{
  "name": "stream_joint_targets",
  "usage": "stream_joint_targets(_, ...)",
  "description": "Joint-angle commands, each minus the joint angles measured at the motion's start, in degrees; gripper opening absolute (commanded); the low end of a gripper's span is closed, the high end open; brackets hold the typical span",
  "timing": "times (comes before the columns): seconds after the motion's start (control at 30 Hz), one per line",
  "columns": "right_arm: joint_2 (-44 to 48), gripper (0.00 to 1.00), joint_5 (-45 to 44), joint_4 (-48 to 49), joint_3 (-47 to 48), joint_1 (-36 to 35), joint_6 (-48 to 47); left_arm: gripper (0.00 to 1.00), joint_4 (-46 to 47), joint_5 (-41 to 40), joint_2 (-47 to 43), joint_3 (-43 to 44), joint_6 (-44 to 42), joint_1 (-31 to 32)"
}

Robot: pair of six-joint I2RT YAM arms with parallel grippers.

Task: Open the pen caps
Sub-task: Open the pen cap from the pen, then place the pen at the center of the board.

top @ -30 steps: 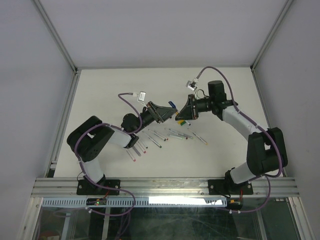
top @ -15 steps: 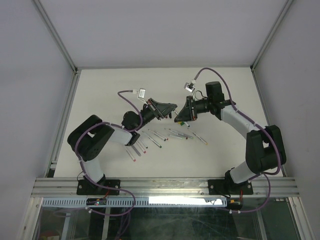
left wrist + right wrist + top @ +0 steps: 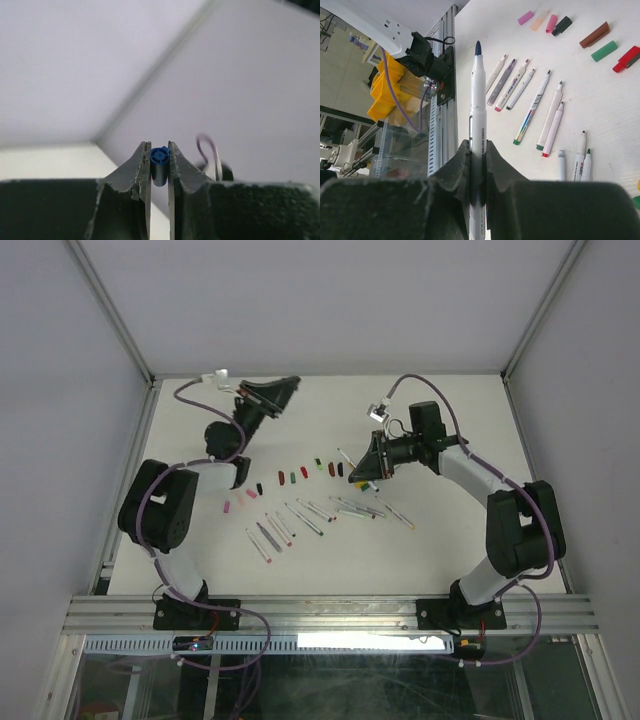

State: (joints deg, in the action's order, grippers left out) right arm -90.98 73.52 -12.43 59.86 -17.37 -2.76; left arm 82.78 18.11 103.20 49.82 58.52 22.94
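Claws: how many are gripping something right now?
2. Left claw, up at the far left, pinches a blue cap; right claw, over the table, clamps an uncapped pen.

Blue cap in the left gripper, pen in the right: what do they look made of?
The blue cap: likely moulded plastic, satin; ribbed hollow end shows. The pen: white barrel looks like smooth, slightly glossy plastic; dark blue tip probably felt, too small to confirm.

top looks down; wrists close, perhaps outward
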Motion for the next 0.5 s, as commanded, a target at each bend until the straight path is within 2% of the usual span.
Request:
stream_joint_targets(0.0, -0.1, 0.00, -1.0, -2.9, 0.8, -0.2, -2.4, 0.00, 6.6, -6.1, -7.0, 4.3, -2.6, -6.5)
stream_joint_targets(0.1, 1.2, 0.00, -8.3, -6.8, 1.9, 0.9, -7.1, 0.00, 4.6, -4.6, -10.2, 1.5, -4.3, -7.2)
stream_joint_targets(0.3, 7.3, 0.00, -34.6, -14.3, 0.1, 2.4, -24.3, 0.00, 1.0, 0.6, -16.6, -9.8, -3.5, -6.8)
stream_joint_targets(0.4, 9.1, 0.00, -41.6, -16.7, -1.9, 3.3, -28.2, 0.00, -2.9, 2.2, -20.3, -15.3, -4.4, -5.6)
stream_joint_targets(0.47, 10.0, 0.00, -45.5, -17.3, -3.2, 3.7, -29.6, 0.00, -7.7, 3.9, -24.0, -17.6, -8.3, -4.4)
